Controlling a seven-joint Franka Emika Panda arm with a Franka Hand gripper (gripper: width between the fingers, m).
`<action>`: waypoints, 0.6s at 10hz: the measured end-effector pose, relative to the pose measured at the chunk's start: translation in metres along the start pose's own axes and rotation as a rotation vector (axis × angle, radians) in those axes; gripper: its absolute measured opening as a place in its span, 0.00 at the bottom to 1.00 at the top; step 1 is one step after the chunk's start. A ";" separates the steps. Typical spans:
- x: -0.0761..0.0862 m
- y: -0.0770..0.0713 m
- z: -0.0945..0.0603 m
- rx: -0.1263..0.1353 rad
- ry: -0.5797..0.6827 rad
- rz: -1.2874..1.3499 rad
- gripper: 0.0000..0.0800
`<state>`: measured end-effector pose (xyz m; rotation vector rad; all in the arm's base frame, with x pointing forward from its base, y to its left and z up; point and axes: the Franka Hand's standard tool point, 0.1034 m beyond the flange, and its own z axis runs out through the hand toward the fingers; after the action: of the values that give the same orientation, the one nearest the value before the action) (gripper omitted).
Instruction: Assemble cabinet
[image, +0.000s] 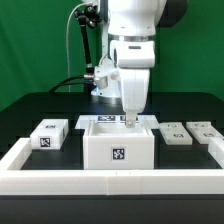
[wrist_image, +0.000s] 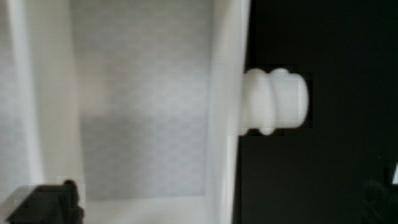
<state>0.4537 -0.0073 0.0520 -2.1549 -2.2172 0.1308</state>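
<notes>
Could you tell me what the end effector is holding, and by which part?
Nothing is held: the end effector stands open, fingers astride a wall of the cabinet body.

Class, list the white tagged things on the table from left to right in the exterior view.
Left to right: small tagged block → cabinet box body → flat tagged piece → second flat tagged piece.

One cabinet body (image: 118, 148); one small tagged block (image: 48, 135); two flat tagged panels (image: 178, 136) (image: 206, 130); one white rail (image: 100, 183)

white rail (image: 60, 181) (along front) | black table (image: 40, 105) | green backdrop (image: 30, 40) behind
</notes>
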 end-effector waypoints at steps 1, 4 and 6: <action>0.001 -0.003 0.005 0.003 0.002 -0.002 1.00; 0.002 -0.008 0.015 0.024 0.006 -0.003 1.00; 0.004 -0.009 0.022 0.036 0.009 -0.005 1.00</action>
<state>0.4425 -0.0040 0.0308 -2.1272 -2.1975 0.1597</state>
